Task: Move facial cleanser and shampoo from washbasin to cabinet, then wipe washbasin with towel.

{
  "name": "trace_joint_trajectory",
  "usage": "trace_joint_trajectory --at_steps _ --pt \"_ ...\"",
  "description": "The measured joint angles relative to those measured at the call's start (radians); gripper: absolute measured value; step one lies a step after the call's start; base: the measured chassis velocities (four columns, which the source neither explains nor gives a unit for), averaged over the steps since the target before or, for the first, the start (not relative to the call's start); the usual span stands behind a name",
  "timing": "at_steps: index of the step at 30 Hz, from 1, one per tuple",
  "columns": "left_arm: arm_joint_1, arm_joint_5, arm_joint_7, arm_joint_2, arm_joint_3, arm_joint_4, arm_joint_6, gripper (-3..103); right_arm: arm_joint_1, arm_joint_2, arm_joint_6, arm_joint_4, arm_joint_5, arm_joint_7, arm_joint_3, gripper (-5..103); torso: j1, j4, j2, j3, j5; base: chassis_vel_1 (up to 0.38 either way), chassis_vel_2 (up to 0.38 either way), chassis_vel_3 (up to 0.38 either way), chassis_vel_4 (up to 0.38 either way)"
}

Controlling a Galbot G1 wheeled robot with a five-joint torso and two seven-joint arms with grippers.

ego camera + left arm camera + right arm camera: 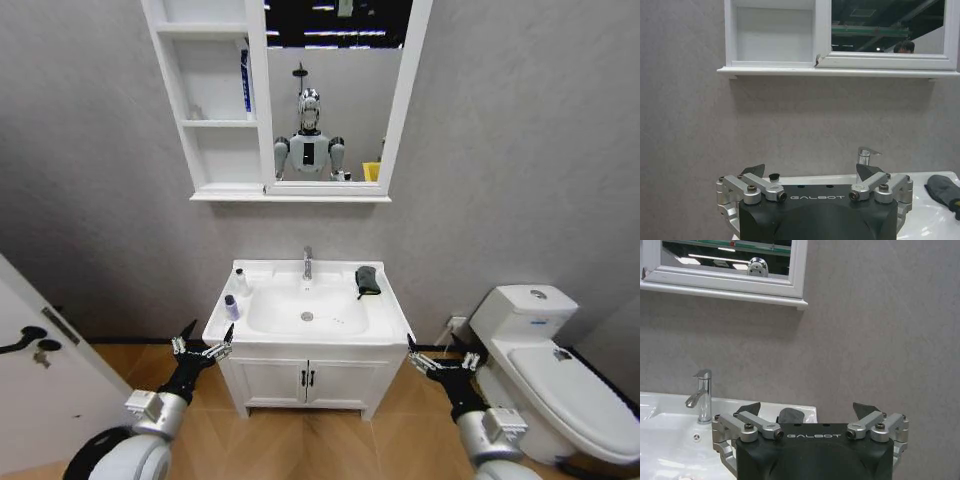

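Washbasin (262, 318): white, rectangular, set on a low two-door vanity (305, 381) against the grey wall, chrome tap (307, 263) at the back centre, round drain (307, 316) in the bowl. On its left rim stand two small bottles: a white one (240, 282) with a dark cap toward the back and a shorter bluish one (231, 307) nearer the front, close together but apart. Labels are too small to tell which is cleanser and which is shampoo. Towel (367, 280): dark, bunched, lying on the back right corner of the rim, right of the tap.

Cabinet (212, 95): white shelf unit mounted on the wall above the basin, joined to the mirror (335, 90) on its right. A blue upright item (245, 82) stands in the middle compartment against the right wall. The lowest compartment looks bare in the left wrist view (774, 35).

Left gripper (201, 348): low, off the front left corner of the basin, fingers spread wide, holding nothing; touches neither bottle. In its wrist view the fingers (753, 169) stand wide apart, tap (866, 156) and towel (943, 191) beyond.

Right gripper (438, 359): low, off the front right corner of the basin, between vanity and toilet (550, 370), fingers spread wide, empty. Its wrist view shows the fingers (865, 410) wide apart, with the tap (701, 396) beyond.
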Motion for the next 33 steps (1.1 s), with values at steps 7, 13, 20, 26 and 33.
trace_joint_trajectory --at_steps 7,13,20,26,33 --pt "0.009 0.008 -0.002 -0.016 0.004 0.015 -0.018 100 0.008 -0.002 0.002 -0.015 -0.001 0.002 0.009 100 0.001 -0.0004 -0.001 0.0 -0.0004 -0.208 0.205 0.159 -0.147" --pt "0.028 0.018 -0.002 -0.035 0.004 0.045 -0.05 100 0.012 -0.002 0.002 -0.025 -0.001 0.016 0.009 100 -0.001 -0.0002 0.0 0.0 -0.0005 -0.003 0.022 -0.044 -0.003" --pt "0.032 0.055 0.008 -0.07 0.021 0.119 -0.086 100 0.019 -0.003 0.004 -0.033 0.002 0.035 0.013 100 -0.001 0.0001 0.001 0.0 -0.0001 0.043 -0.045 -0.03 0.031" --pt "-0.073 0.122 -0.003 -0.094 0.05 0.291 -0.146 100 0.01 -0.012 0.005 -0.023 0.007 0.056 0.031 100 0.0 -0.0002 0.0 0.0 -0.0004 0.0 0.0 0.0 0.0" --pt "-0.159 0.152 -0.01 -0.105 0.03 0.42 -0.164 100 0.011 -0.017 0.007 -0.023 0.003 0.067 0.043 100 0.0 -0.0001 0.0 0.0 -0.0003 0.0 0.0 0.0 0.0"
